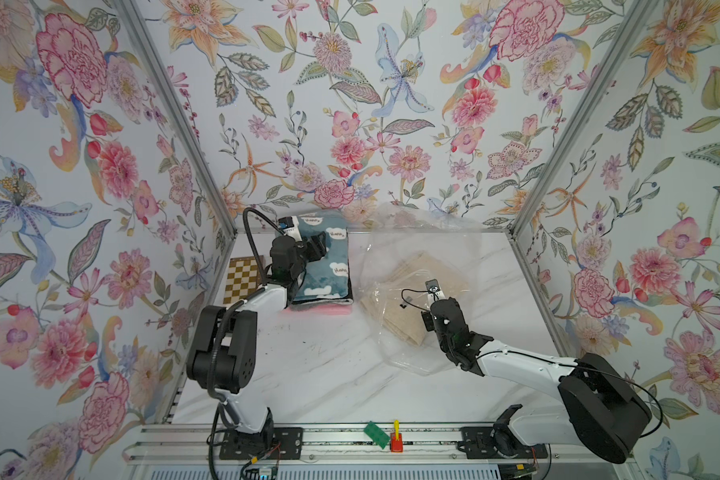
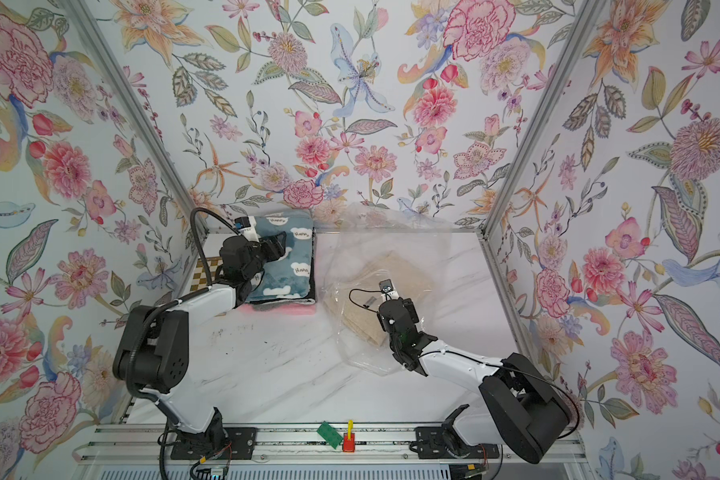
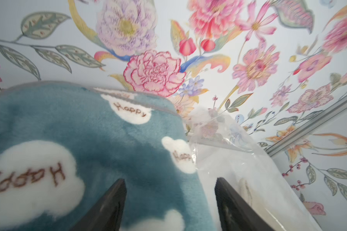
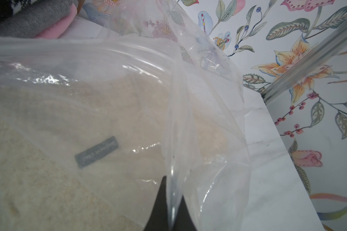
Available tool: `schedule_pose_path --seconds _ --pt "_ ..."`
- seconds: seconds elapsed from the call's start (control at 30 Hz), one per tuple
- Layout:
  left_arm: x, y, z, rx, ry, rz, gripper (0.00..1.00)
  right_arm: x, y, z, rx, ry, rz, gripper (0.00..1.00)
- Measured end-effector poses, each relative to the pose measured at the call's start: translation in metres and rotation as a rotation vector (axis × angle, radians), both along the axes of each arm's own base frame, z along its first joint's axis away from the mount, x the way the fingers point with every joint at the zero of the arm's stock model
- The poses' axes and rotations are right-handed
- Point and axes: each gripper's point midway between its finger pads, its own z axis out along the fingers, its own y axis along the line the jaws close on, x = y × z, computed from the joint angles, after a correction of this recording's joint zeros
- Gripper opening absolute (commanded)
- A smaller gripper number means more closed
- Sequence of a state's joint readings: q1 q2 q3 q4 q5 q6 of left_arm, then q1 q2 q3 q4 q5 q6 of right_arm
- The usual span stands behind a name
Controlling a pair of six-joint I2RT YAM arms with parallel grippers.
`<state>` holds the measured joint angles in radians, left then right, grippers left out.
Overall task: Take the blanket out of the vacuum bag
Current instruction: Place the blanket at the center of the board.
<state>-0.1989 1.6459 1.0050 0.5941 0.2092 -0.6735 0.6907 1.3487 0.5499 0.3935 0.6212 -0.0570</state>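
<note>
two robot arms at a white marble table (image 1: 329,374), one pinching a clear vacuum bag (image 1: 412,249) with a beige blanket (image 1: 416,270) inside it.
the right pincer (image 4: 173,188) is pressed together on a fold of the bag's film near its front edge, probably to lift or steady the loose plastic so the blanket can slide free. the folded beige blanket, with a small grey label (image 4: 96,152), lies wholly inside the bag on the right side of the table. the left pincer (image 3: 169,180) is spread, gripping nothing, low over a blue cloud-print blanket (image 1: 333,266) stacked on a pink blanket (image 1: 321,309) at the back left, just beside the bag. the task looks unfinished.
</note>
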Motion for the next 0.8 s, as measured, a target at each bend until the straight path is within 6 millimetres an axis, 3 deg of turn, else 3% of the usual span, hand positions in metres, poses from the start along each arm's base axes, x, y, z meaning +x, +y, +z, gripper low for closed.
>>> schedule_pose_path --seconds 0.13,0.23,0.53,0.7,0.8 --pt "-0.047 -0.019 0.060 -0.039 -0.106 -0.019 0.85 0.000 0.000 0.000 0.000 0.000 0.000 0.00" --pt "-0.079 -0.046 0.079 -0.055 -0.137 -0.070 0.99 0.000 0.000 0.000 0.000 0.000 0.001 0.00" --pt "-0.177 -0.127 0.027 -0.075 -0.008 -0.246 0.97 0.000 0.003 0.000 0.007 0.000 0.012 0.00" --pt "-0.225 -0.180 0.019 -0.217 0.094 -0.338 0.93 0.000 0.004 0.002 0.014 -0.007 0.015 0.00" --pt "-0.245 -0.204 -0.008 -0.322 0.210 -0.339 0.93 -0.001 0.007 0.002 0.026 -0.013 0.029 0.00"
